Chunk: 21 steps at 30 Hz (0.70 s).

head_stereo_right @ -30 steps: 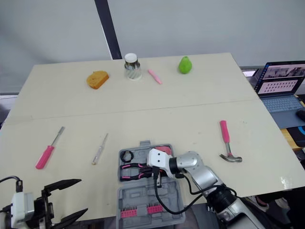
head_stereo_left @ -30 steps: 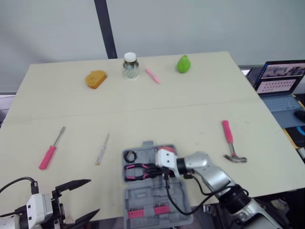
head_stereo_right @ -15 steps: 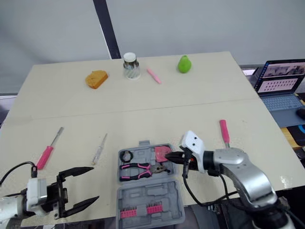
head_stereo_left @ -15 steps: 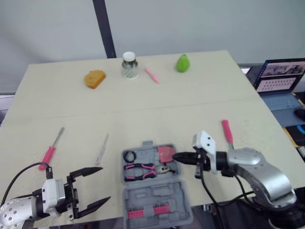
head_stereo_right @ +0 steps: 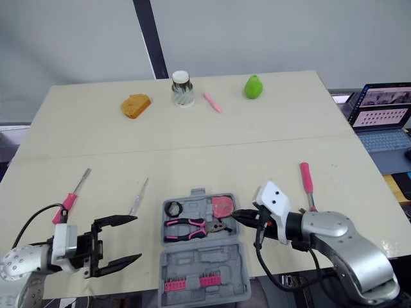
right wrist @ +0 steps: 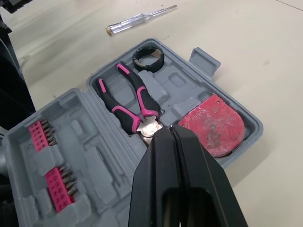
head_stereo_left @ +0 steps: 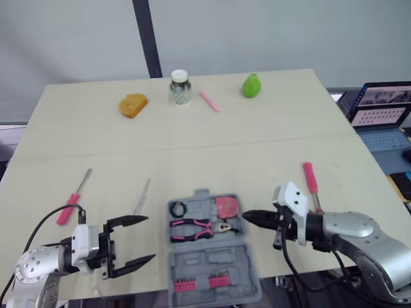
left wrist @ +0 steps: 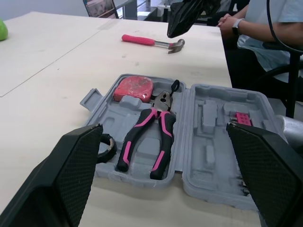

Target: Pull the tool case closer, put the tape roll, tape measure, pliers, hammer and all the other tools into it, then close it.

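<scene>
Now the pink-handled steel claw hammer point(head_stereo_left: 309, 177) lies on the desk point(head_stereo_left: 257, 147) right of the open grey plastic tool case point(head_stereo_left: 204, 260), near the right gripper point(head_stereo_left: 247, 218), pinched closed and empty; the left gripper point(head_stereo_left: 149, 239) gapes empty. Rigid and head-heavy, it likely wants gripping close to its head.

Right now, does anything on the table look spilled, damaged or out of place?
Nothing looks spilled or damaged. The tool case lies open with the pliers, tape roll and tape measure inside. The hammer, pink screwdriver and clear-handled screwdriver lie loose on the table outside it.
</scene>
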Available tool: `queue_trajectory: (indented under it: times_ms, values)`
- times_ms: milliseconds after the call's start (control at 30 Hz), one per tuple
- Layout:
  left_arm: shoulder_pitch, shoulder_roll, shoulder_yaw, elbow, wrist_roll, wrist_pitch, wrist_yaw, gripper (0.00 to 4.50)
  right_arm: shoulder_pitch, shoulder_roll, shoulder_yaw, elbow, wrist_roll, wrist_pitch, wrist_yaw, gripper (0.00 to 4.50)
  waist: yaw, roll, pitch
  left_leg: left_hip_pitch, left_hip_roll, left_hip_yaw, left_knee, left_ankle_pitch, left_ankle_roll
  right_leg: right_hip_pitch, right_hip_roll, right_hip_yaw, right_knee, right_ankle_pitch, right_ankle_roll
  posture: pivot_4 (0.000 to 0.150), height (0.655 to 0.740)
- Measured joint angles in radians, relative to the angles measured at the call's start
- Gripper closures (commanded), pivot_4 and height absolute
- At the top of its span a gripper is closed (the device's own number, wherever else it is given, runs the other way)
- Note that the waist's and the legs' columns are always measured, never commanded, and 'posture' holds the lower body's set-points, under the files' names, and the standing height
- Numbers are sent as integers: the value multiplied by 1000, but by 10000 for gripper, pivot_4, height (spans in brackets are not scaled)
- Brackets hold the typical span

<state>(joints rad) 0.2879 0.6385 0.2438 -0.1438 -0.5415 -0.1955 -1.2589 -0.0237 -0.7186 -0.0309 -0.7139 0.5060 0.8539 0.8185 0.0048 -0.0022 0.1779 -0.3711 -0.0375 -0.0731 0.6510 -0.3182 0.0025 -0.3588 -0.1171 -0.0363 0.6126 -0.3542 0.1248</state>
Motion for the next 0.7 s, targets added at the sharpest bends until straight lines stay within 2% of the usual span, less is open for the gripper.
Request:
queue_trajectory:
  times_ms: [33, 100, 200, 433, 700]
  values:
    - [-3, 0, -2, 1, 0, 0, -1, 0, 1, -2, -2, -1, 2, 0, -2, 44642, -1, 0, 0, 0, 0, 0, 0, 0, 0, 0, 0, 0, 0, 0, 0, 1500, 7391]
    - [-11, 0, -11, 1, 0, 0, -5, 0, 4, -5, -4, -1, 6, -1, -6, 44642, -9, 0, 0, -1, -7, -7, -4, 3, 0, 7, -1, -17, 0, 0, 0, 1500, 7391]
    - [-14, 0, -15, 1, 0, -1, -9, 0, 2, -14, -4, -1, 13, -3, -11, 44642, -16, 3, 1, -2, -20, -37, -6, 13, 0, 17, -13, -46, 1, -1, 0, 1500, 7391]
    - [-2, 0, -15, 3, 1, -2, -11, 0, 1, -17, -4, -1, 25, -6, -16, 44642, 21, 4, 3, -2, -18, -31, -4, 14, 1, 15, -15, -32, -5, -1, 2, 1500, 7391]
    - [6, 1, -14, 3, 1, -5, -11, 0, 4, -25, -4, -1, 34, -14, -18, 44642, 21, 5, 3, -3, -16, -27, -5, 13, 0, 12, -14, -23, -6, -1, 2, 1500, 7391]
